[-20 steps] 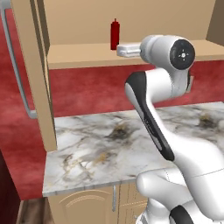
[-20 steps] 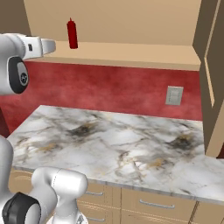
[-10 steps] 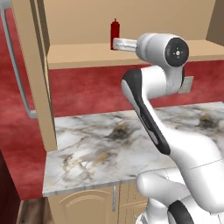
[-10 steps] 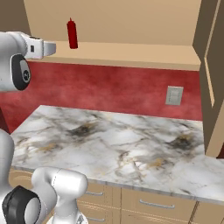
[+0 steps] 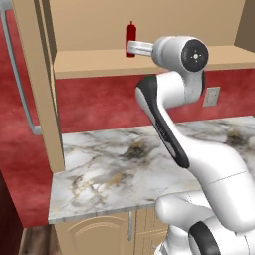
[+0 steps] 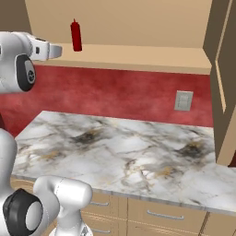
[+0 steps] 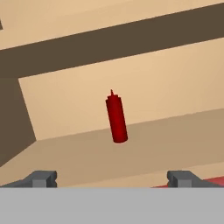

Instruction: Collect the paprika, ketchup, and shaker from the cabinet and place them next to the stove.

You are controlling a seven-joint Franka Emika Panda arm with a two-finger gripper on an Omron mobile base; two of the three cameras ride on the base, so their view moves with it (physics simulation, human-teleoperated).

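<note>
The ketchup (image 5: pixel 130 37) (image 6: pixel 76 36) (image 7: pixel 116 117), a slim red squeeze bottle, stands upright alone on the shelf of the open tan cabinet (image 5: pixel 99 62) (image 6: pixel 138 54) (image 7: pixel 78 155). My gripper (image 5: pixel 131 48) (image 6: pixel 57 50) (image 7: pixel 113 178) is held level at shelf height, pointing at the bottle and a short way in front of it. Its fingers are spread wide, with nothing between them. The paprika, the shaker and the stove are out of view.
An open cabinet door with a long grey handle (image 5: pixel 20 79) hangs at the left, another door (image 6: pixel 225 83) at the right. Below lie a marble counter (image 5: pixel 114 164) (image 6: pixel 129 152), a red backsplash with a wall outlet (image 6: pixel 184 100), and drawers (image 6: pixel 161 214).
The hand has risen slightly at shelf height and edged a little toward the ketchup. The jaws have stayed wide.
</note>
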